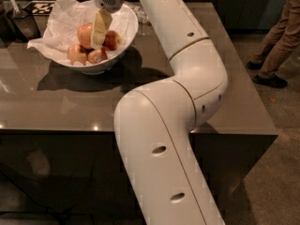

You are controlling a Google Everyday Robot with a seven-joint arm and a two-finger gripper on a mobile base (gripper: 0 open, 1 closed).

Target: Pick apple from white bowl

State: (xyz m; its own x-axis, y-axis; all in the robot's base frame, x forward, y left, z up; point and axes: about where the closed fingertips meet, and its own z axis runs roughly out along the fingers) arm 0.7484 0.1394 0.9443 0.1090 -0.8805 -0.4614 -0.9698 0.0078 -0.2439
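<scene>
The white bowl (126,39) stands at the back left of the dark table and is lined with crumpled white paper. The largest apple (84,33), red-orange, lies in the middle of it. A smaller apple with a white sticker (97,56), another small apple (76,54) and a deep-red apple (112,40) lie around it. My gripper (99,34) hangs down from above into the bowl, against the right side of the largest apple and partly in front of it.
My white arm (187,69) arches over the table's right half. A dark utensil holder (23,22) stands at the back left and a clear glass (143,17) behind the bowl. A person's legs (279,41) stand on the floor at the right.
</scene>
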